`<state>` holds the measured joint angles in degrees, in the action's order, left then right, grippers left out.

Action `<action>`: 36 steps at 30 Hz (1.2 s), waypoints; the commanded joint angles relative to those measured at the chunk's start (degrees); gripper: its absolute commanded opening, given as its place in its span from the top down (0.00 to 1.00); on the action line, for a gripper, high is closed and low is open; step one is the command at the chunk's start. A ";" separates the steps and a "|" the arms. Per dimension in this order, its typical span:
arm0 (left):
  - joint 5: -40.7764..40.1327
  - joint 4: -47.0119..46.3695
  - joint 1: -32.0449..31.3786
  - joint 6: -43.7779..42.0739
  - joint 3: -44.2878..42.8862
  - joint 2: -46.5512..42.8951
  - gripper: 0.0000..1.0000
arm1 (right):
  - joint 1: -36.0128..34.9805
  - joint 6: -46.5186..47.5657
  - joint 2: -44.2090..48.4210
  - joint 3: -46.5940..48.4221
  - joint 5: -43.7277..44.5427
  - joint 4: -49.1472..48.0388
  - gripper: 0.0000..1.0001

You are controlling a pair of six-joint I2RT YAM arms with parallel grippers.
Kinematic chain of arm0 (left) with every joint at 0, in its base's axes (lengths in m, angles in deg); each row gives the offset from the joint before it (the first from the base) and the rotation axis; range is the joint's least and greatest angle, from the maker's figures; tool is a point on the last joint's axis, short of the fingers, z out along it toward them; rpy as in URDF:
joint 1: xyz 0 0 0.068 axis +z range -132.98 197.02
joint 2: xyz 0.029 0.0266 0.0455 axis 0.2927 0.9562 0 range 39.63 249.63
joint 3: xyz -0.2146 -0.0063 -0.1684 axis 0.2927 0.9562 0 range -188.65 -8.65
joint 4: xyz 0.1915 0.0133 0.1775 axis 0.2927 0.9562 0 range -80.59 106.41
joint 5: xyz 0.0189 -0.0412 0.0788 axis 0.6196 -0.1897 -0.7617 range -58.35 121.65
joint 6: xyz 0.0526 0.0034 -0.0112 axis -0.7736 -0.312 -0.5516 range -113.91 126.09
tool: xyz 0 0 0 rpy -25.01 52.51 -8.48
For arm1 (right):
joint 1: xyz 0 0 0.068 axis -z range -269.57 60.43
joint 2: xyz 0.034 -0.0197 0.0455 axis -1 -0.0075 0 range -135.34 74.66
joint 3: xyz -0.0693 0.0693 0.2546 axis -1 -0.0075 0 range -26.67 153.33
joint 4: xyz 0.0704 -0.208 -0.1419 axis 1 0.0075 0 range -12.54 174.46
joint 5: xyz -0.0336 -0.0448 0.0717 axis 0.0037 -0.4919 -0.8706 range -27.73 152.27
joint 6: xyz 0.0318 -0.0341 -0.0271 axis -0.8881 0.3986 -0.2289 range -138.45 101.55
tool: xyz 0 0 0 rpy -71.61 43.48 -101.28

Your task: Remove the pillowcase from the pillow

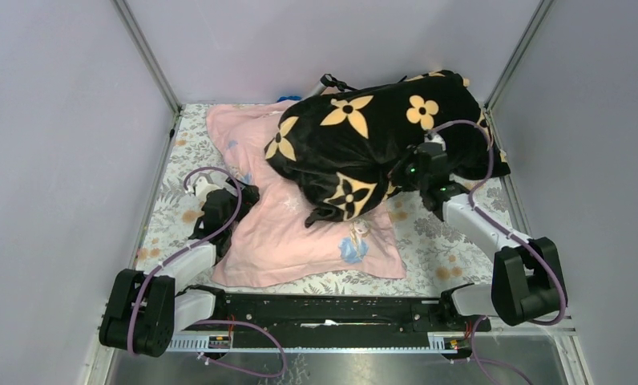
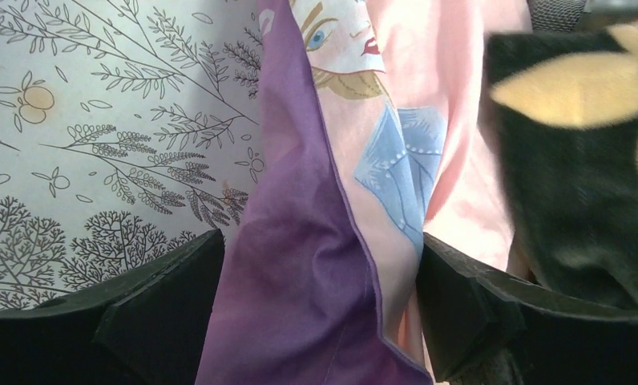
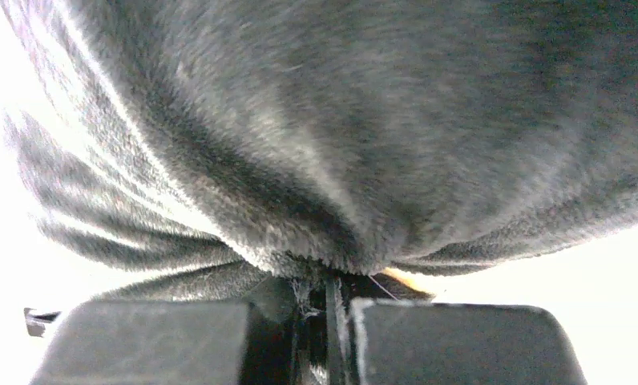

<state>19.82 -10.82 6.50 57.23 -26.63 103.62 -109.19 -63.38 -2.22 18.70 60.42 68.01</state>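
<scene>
Seen from above, the pillowcase [image 1: 300, 233] lies spread on the table [image 1: 452, 249], its long axis running from the far left toward the near right. The black blanket [image 1: 364, 136] is heaped across its far right part. My left gripper [image 1: 220, 204] sits at the case's left edge and is the nearer arm to it. My right gripper [image 1: 416, 172] is at the blanket's right flank. The pillow itself shows nowhere, so it is hidden if it is still inside.

From the left wrist, a fold of pink print and purple lining fills my wide-open jaws and touches both. It is not yet pinched.

From the right wrist, my jaws are all but together, clamped on black plush. I judge the blanket must clear rightward before the case can draw leftward.
</scene>
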 commanded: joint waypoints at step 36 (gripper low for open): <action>2.59 -3.00 -0.02 -1.30 -2.06 -2.46 0.19 | -0.78 14.85 13.56 1.12 0.07 26.86 0.00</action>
<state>20.95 -11.13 6.50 56.90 -26.91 102.72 -109.74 -44.32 7.73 27.98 61.21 98.43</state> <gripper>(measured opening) 0.810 0.993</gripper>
